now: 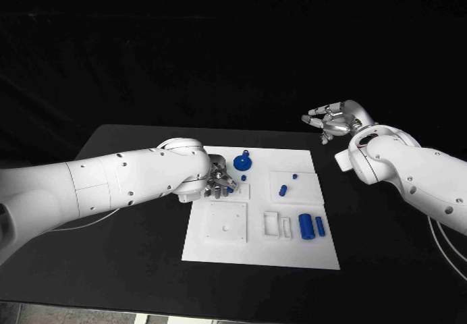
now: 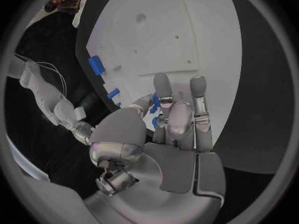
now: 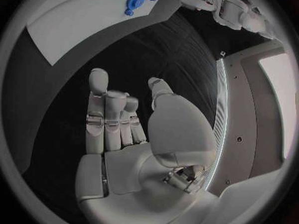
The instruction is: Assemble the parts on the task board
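Left hand [image 1: 220, 184] on task board [image 1: 292, 253], right hand [image 1: 334, 119] aloft

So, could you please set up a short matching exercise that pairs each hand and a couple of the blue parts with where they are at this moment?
Things:
1. left hand
2. right hand
3. blue gear
4. two blue cylinders

Places:
A. off the task board, over the black table, holding nothing
B. lying side by side near the board's near right corner
C. on the board's left part, fingers at a small blue part
D. at the board's far edge

Pairs: 1-C, 2-A, 3-D, 4-B
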